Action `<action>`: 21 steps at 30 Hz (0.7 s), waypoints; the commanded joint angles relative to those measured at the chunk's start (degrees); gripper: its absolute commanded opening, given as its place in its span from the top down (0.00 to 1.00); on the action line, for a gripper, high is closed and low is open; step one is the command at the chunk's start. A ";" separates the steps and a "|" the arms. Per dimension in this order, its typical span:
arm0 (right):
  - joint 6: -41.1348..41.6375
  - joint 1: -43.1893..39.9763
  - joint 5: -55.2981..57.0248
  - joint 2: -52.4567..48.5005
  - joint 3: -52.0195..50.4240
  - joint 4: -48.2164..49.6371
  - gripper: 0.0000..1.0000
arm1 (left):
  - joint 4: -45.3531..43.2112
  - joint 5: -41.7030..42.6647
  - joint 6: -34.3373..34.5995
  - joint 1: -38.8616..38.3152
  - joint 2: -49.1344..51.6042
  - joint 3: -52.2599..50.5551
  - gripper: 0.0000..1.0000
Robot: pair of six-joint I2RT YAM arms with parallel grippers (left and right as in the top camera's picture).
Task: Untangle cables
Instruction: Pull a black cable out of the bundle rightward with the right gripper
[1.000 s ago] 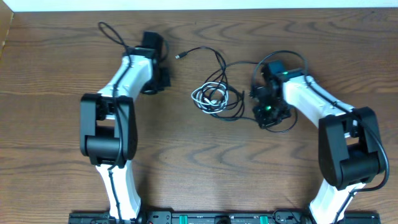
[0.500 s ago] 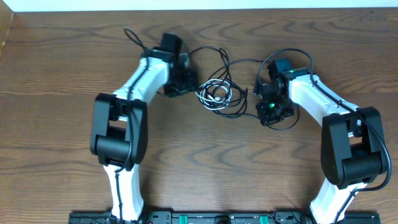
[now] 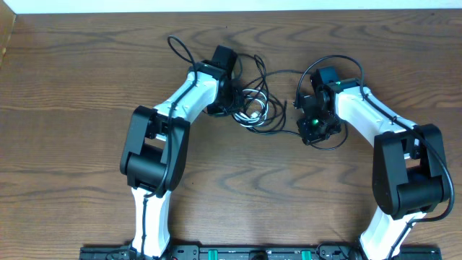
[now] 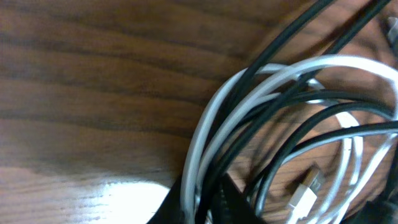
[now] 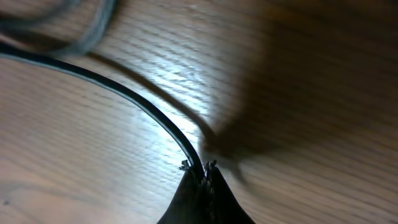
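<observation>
Overhead, the tangled cables (image 3: 254,108) are lying between both claws on the wooden table (image 3: 72,144). The left claw (image 4: 214,193) is closing on the white cable (image 4: 261,81) (black strands crossing it) between its fingers — the right claw (image 5: 203,177) is pinching one black cable (image 5: 124,93) at its tips.

**Overhead view:** even, diffuse light from above. The wooden table (image 3: 72,144) is sharply rendered, and shadows are short and soft.

**Left wrist view:** soft focus at close range throughout. A white glare patch lies on the wood at lower left. The white cable (image 4: 311,61) is nearly overexposed and its edges are smeared.

**Right wrist view:** a bright specular streak crosses the centre, with deep shadow at upper right. The black cable (image 5: 124,93) is fairly crisp, while a pale cord (image 5: 87,34) at top left is wholly defocused.
</observation>
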State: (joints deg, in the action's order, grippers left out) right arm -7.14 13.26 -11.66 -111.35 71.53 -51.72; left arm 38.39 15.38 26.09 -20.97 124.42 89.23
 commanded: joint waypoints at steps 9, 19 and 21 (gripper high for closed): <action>-0.61 -3.39 16.13 -1.62 0.13 3.98 0.99 | 5.81 -8.37 0.26 10.27 2.12 -0.81 0.93; 1.14 -15.21 25.03 -9.70 0.13 10.08 0.99 | 8.96 -8.35 -2.01 23.93 2.12 -0.81 0.93; 1.36 -18.25 25.00 -10.56 0.13 11.28 0.99 | 8.98 -8.35 -1.99 26.12 2.12 -0.81 0.92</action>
State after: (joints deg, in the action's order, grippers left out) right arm -7.33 -0.12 7.84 -115.35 74.76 -40.69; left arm 46.74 14.41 24.99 0.51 124.36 89.84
